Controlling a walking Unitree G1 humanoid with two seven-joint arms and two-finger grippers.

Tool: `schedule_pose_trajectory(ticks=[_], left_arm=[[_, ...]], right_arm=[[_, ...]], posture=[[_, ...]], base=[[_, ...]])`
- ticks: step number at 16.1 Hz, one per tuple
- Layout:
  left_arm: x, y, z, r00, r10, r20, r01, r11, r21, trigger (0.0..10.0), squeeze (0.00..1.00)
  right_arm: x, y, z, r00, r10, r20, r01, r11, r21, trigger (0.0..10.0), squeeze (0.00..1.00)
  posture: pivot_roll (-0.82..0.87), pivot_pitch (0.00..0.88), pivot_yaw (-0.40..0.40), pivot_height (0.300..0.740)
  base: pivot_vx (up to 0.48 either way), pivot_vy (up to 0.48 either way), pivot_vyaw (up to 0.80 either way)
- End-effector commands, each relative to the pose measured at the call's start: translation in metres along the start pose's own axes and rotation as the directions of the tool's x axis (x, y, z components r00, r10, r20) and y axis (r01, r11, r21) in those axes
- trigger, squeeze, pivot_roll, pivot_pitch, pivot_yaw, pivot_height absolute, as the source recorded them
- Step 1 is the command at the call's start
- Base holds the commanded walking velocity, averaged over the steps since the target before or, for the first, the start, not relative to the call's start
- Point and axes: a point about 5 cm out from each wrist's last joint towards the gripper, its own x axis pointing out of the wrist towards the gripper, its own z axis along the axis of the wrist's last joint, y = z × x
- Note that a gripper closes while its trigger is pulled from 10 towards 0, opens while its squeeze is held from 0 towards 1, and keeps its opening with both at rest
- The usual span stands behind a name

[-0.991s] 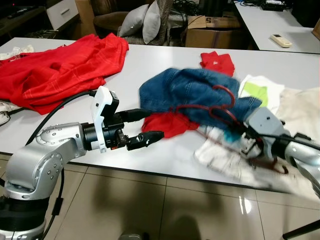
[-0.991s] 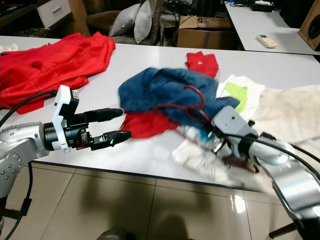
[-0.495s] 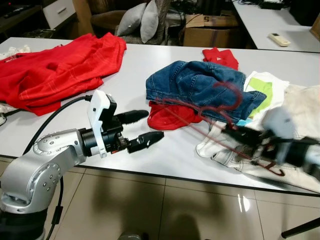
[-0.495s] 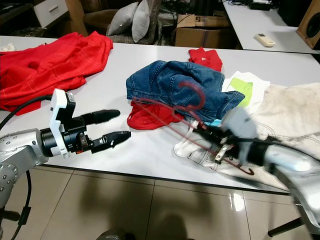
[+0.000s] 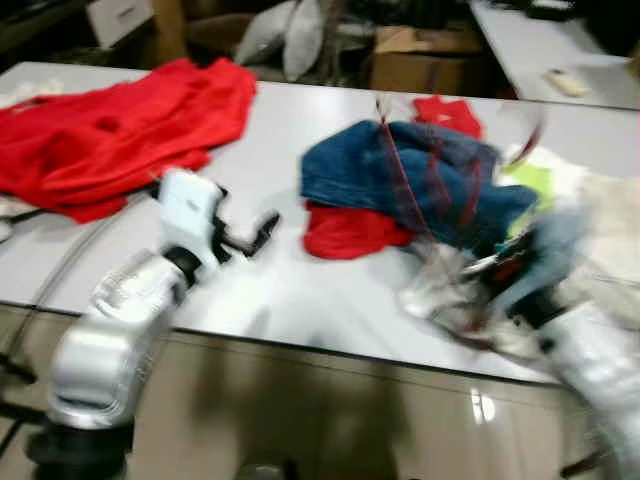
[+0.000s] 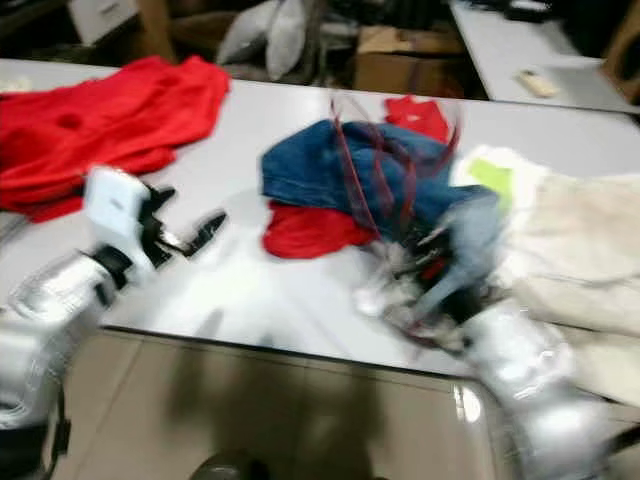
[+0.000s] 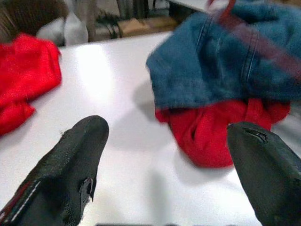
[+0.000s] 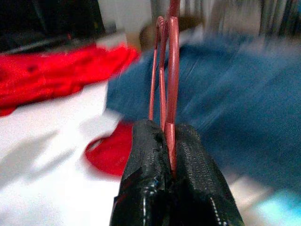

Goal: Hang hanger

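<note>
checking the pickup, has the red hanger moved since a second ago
Yes. The red hanger, clamped in the right pincer, has swung up from lying low across the denim garment to standing upright above it.

This looks like a workspace. Clothes lie strewn over a white tabletop (image 5: pixel 270 290), which stands on a glossy tiled floor (image 5: pixel 330 420). Beyond the tabletop sit 2 grey cushions (image 5: pixel 285 40) on a dark seat and a cardboard box (image 5: pixel 425 55).
</note>
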Motion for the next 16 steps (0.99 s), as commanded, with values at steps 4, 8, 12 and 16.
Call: schedule_pose_trajectory(ticks=[4,8,12,16], left_arm=[[0.000,-0.004,-0.019,0.997,0.071,-0.019,-0.071,0.997,0.035,10.0,0.00],[-0.001,-0.010,-0.018,0.997,0.082,0.008,-0.082,0.996,0.021,10.0,0.00],[0.007,-0.015,-0.018,0.999,0.047,0.020,-0.048,0.998,0.029,10.0,0.00],[0.015,-0.009,-0.018,0.998,0.052,0.028,-0.053,0.998,0.036,10.0,0.00]], right_arm=[[-0.003,0.001,-0.008,0.988,-0.153,-0.025,0.151,0.986,-0.065,10.0,0.00],[-0.005,-0.009,-0.012,0.968,-0.249,-0.024,0.246,0.965,-0.085,10.0,0.00],[-0.009,-0.016,-0.018,0.953,-0.299,-0.037,0.295,0.951,-0.095,10.0,0.00],[-0.012,-0.021,-0.024,0.934,-0.353,-0.046,0.350,0.934,-0.071,10.0,0.00]], posture=[[0.09,0.077,0.026,0.740],[0.12,0.080,0.026,0.740],[0.10,0.063,0.055,0.740],[0.08,0.059,0.050,0.740]], base=[[0.000,0.480,0.00],[0.000,0.480,0.00],[0.000,0.480,0.00],[0.000,0.480,0.00]])
